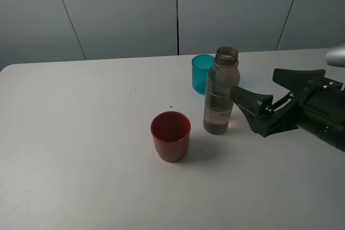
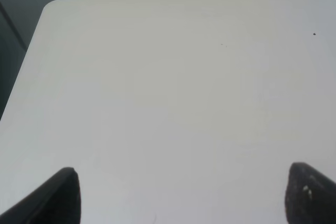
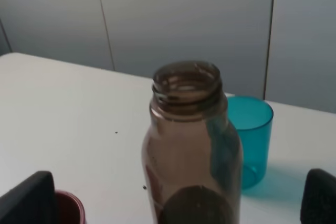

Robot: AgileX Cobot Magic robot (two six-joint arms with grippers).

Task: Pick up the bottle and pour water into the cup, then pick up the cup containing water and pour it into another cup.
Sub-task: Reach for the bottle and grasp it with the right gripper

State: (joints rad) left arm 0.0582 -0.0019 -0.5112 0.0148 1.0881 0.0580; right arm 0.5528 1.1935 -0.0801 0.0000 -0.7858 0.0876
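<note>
Standing upright a little right of the middle of the white worktop (image 1: pixel 81 133), the smoky brown bottle (image 1: pixel 220 92) has no cap on its threaded neck. The right claw (image 1: pixel 254 82) comes in low from the right with its jaws spread wide and nothing between them. Its nearer finger (image 1: pixel 252 104) points at the bottle's right side, the tip just beside it; whether it touches cannot be told. From the right wrist view the bottle (image 3: pixel 191 150) sits straight ahead, lined up with the gap of the right claw (image 3: pixel 176 203). The teal cup (image 1: pixel 202 73) stands just behind the bottle, slightly to its left. The red cup (image 1: pixel 170 136) stands nearer and further left, apart from both. The left claw (image 2: pixel 186 195) is also spread wide, above bare worktop, holding nothing.
</note>
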